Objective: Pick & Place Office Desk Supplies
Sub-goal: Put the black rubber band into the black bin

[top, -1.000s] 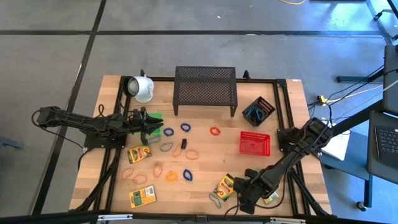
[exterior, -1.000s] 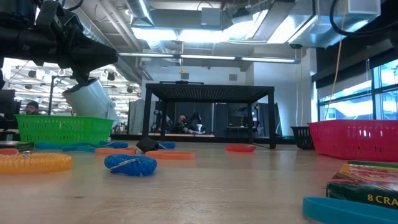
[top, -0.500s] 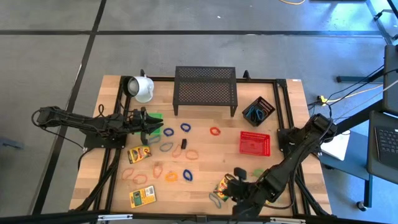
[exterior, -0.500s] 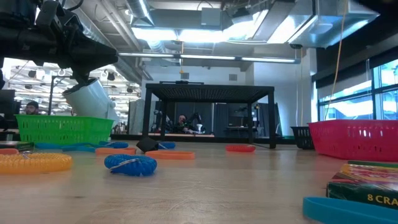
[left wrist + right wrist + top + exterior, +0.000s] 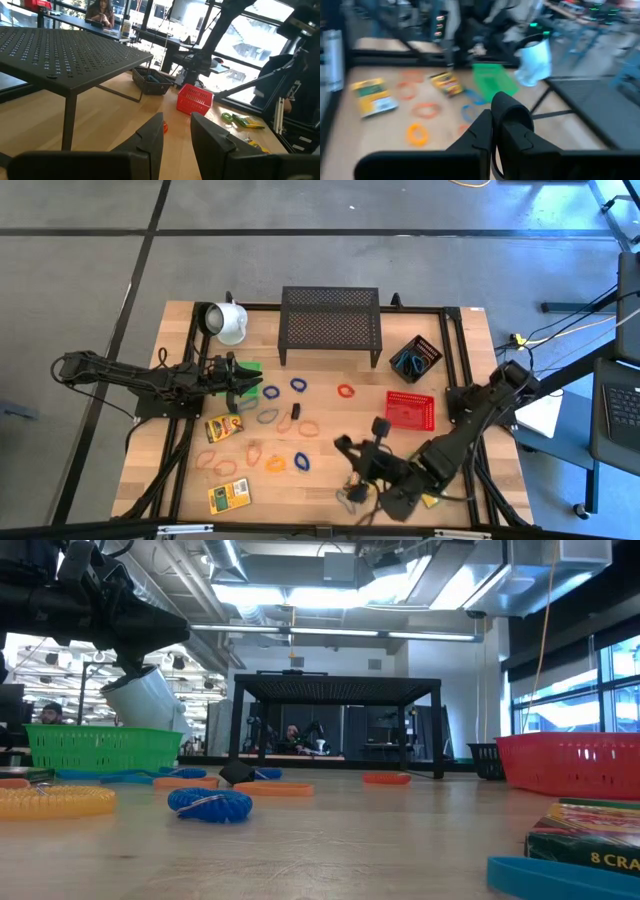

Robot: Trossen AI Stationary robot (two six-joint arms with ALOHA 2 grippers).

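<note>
Rubber bands lie scattered on the wooden table: blue, red, orange, and a grey one at the near edge. Crayon boxes lie flat; a third shows partly under my right arm. A small black clip sits mid-table. My right gripper hangs raised above the near middle, shut, with a black looped thing seen between its fingers. My left gripper is held level over the green basket, open and empty.
A black mesh rack stands at the far middle, a white mug on its side at the far left. A red basket and a black basket sit on the right. Bare wood lies between the bands and the red basket.
My right gripper has risen from the table by the crayon box at the near right. It has swung toward the table's left and far side and tipped from pointing down to nearly level. The bands and boxes lie where they were.
</note>
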